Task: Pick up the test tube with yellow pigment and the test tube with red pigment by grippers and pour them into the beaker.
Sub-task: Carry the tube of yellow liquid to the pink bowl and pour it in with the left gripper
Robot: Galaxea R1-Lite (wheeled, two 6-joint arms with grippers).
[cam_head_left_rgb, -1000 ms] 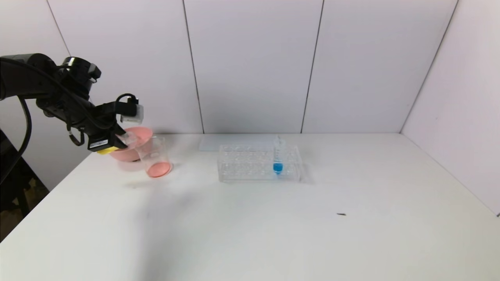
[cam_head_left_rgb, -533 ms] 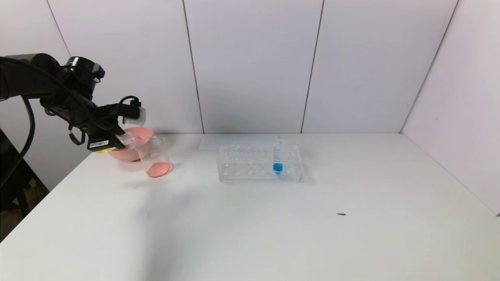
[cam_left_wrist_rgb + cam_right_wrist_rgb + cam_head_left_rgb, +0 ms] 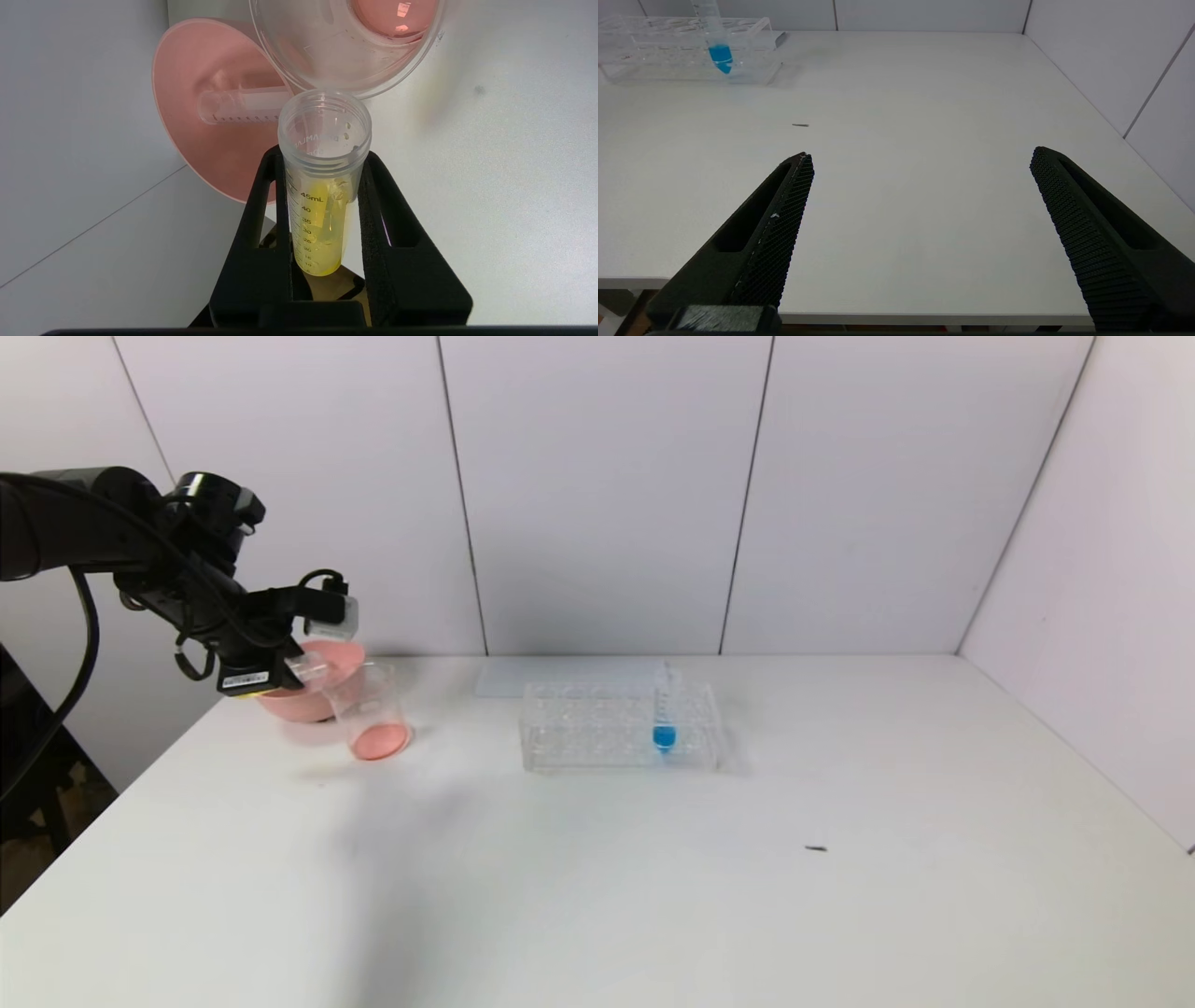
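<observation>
My left gripper [image 3: 322, 161] is shut on the test tube with yellow pigment [image 3: 322, 186], held tilted with its open mouth at the rim of the beaker [image 3: 370, 711]. In the head view the left gripper [image 3: 291, 670] is at the far left, beside the beaker. The beaker [image 3: 345, 42] holds red-pink liquid at its bottom. An empty clear tube [image 3: 243, 106] lies in the pink bowl [image 3: 210, 116]; no tube with red liquid shows. My right gripper [image 3: 920, 161] is open and empty over the table's near edge.
A clear tube rack [image 3: 619, 726] at the table's middle back holds a tube with blue liquid [image 3: 664, 709]; both show in the right wrist view [image 3: 720, 51]. The pink bowl [image 3: 313, 689] stands behind the beaker. A small dark speck [image 3: 816, 848] lies on the table.
My left gripper has shifted slightly right toward the beaker, with the yellow tube tilted further to its rim. The rack and beaker have not moved.
</observation>
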